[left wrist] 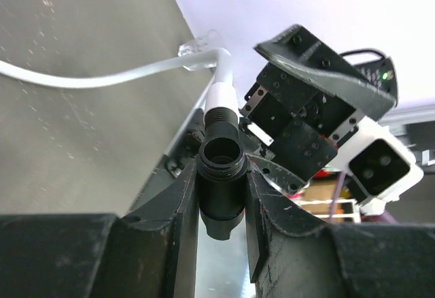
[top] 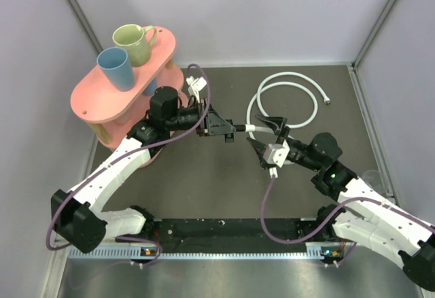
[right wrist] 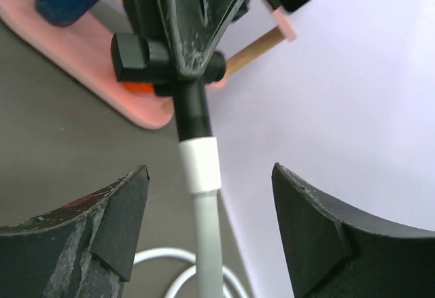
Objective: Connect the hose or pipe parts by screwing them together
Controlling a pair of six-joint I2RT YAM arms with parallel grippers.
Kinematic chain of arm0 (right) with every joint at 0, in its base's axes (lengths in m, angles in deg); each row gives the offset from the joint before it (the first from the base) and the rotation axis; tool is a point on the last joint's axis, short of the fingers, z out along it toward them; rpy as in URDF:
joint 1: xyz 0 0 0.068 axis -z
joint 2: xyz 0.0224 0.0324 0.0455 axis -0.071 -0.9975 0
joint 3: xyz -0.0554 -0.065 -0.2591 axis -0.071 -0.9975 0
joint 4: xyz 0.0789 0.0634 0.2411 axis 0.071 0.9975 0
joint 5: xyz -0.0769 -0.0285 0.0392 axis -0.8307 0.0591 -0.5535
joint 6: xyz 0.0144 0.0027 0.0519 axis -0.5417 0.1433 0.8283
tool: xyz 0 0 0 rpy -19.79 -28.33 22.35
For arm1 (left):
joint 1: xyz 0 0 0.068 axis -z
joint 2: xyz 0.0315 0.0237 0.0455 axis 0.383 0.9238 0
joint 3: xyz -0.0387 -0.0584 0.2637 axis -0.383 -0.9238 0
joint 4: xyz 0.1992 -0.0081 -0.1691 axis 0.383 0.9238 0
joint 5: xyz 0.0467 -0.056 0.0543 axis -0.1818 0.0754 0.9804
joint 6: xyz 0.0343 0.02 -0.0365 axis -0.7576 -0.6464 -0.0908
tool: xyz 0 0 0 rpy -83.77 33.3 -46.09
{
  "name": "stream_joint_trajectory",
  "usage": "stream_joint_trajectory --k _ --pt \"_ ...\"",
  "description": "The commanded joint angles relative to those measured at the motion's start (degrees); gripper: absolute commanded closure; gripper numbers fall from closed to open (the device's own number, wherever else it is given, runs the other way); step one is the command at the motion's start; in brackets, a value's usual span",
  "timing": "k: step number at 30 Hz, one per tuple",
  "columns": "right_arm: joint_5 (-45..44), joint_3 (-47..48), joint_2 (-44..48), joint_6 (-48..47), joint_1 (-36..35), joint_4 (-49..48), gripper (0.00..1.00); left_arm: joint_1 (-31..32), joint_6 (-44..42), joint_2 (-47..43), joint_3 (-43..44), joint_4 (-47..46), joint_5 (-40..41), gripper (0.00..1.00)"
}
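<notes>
a dark table is sitting inside pale walls, with a pink stand carrying mugs at the far left. the hose is lying in a loop at the far right, and one end is rising off the surface toward the middle, where it is meeting the connector. the left gripper is clamping the connector by its body and holding it off the table. the right gripper is standing with its fingers wide apart on either side of the hose, just behind the white collar, touching nothing.

the step in hand looks like the screwing itself: the hose end is already sitting in one port, and the right gripper is waiting to bite. next it is probably needing to close on the collar rather than the soft tube, then twist while the left holds firm. a grip on the tube would likely just wind up the loop.

the left wrist view is showing a second, open threaded port facing the camera, which the top view is hiding. the right wrist view is showing the clear gaps beside the collar. only the top view is showing the whole loop and the free end. how far the threads are home is hard to tell.
</notes>
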Motion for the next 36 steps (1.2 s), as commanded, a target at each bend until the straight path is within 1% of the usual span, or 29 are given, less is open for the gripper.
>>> stream_joint_trajectory --k 1,2,3,7,8,10,11,13,14,16,17,18,19,21,22,23,24,25,26,27,28,29,30,31,32,33,34,35,36 --pt "-7.6 1.3 -1.3 -8.6 -4.4 -8.1 0.31 -1.5 18.3 -3.9 -3.3 -12.9 -5.1 1.00" --pt "-8.2 1.3 -1.7 -10.0 -5.5 -8.8 0.33 -1.9 21.7 -3.9 -4.0 -14.2 -5.4 1.00" --pt "-9.1 1.5 -2.4 -10.4 -5.9 -8.8 0.35 -2.0 22.9 -3.9 -4.9 -15.2 -5.8 1.00" --pt "-12.5 2.4 -4.6 -12.9 -8.2 -8.8 0.38 -2.1 29.1 -3.9 -7.3 -23.0 -7.3 1.00" --pt "-13.4 2.3 -4.9 -13.2 -8.8 -9.5 0.39 -2.2 30.7 -4.0 -7.9 -23.8 -7.3 1.00" --pt "-13.5 2.1 -5.5 -13.3 -9.4 -10.4 0.44 -2.3 31.4 -3.8 -7.9 -24.1 -7.5 1.00" --pt "-13.2 2.2 -5.7 -13.3 -9.5 -10.5 0.52 -2.3 31.7 -3.7 -7.9 -24.1 -7.6 1.00" --pt "-12.6 2.4 -6.2 -13.4 -10.1 -11.2 0.64 -2.3 32.1 -3.5 -7.9 -24.2 -7.9 1.00" --pt "-12.3 2.5 -6.7 -13.4 -10.3 -11.4 0.77 -2.3 32.8 -3.3 -8.0 -24.7 -8.5 1.00" --pt "-11.5 3.2 -7.2 -13.0 -10.8 -11.0 0.92 -2.3 32.3 -3.0 -8.0 -24.9 -8.7 1.00" --pt "-10.9 3.8 -8.0 -12.5 -10.9 -9.7 1.00 -2.3 29.7 -2.7 -7.5 -24.9 -8.8 1.00" --pt "-10.8 5.6 -8.2 -11.7 -11.0 -8.3 1.00 -2.3 27.0 -2.6 -6.9 -23.2 -8.2 1.00" --pt "-10.6 6.8 -8.6 -8.7 -11.1 -4.7 1.00 -2.1 18.6 -2.5 -6.0 -21.3 -7.3 1.00" --pt "-9.7 10.8 -9.3 -5.0 -11.1 -1.4 1.00 -1.5 7.5 -3.0 -3.7 -19.0 -6.3 1.00" --pt "-9.3 12.4 -9.6 -1.2 -11.1 3.0 1.00 -0.8 -3.8 -3.2 -3.3 -16.9 -5.3 1.00" --pt "-9.0 14.3 -10.1 0.9 -10.9 5.3 1.00 -0.3 -9.8 -3.7 -2.5 -14.4 -4.1 1.00" --pt "-8.2 18.6 -12.1 2.0 -10.5 8.9 1.00 0.0 -16.0 -3.6 -2.0 -9.7 -3.7 1.00" --pt "-7.6 20.7 -13.0 2.7 -9.8 12.2 1.00 0.5 -26.6 -3.6 -1.6 -8.2 -4.4 1.00" --pt "-6.2 22.6 -14.3 3.2 -9.5 17.2 1.00 0.5 -31.4 -3.6 -1.8 -7.4 -5.7 1.00" --pt "-4.5 25.1 -15.4 3.9 -8.8 19.0 1.00 0.5 -35.4 -3.7 -2.1 -5.3 -6.0 1.00" --pt "-1.9 26.0 -15.8 5.9 -7.5 20.1 1.00 0.6 -41.9 -3.8 -2.4 -4.2 -6.4 1.00" --pt "4.0 26.7 -16.1 7.2 -4.9 21.4 1.00 0.6 -44.6 -4.0 -3.4 -4.2 -6.9 1.00" --pt "7.1 28.0 -16.3 8.7 -3.4 21.7 1.00 0.6 -46.8 -4.3 -3.8 -4.1 -7.3 1.00" --pt "10.2 28.6 -17.1 11.2 -2.3 22.3 1.00 0.6 -51.8 -4.3 -4.7 -4.4 -8.7 1.00" --pt "15.8 29.4 -17.7 12.0 0.3 24.0 1.00 0.6 -53.8 -4.3 -5.1 -4.6 -9.4 1.00" --pt "18.3 31.5 -18.6 12.8 1.2 25.6 1.00 0.7 -56.2 -4.1 -5.2 -4.6 -10.5 1.00" --pt "20.8 32.8 -20.4 13.5 2.0 27.5 1.00 0.7 -61.0 -3.9 -5.1 -3.3 -12.3 1.00" --pt "25.0 35.3 -21.6 13.5 3.3 29.2 1.00 0.7 -63.5 -3.3 -4.9 -2.4 -13.1 1.00" --pt "26.8 36.3 -22.4 14.0 3.7 31.9 1.00 0.7 -65.6 -3.0 -4.6 -1.6 -12.9 1.00"
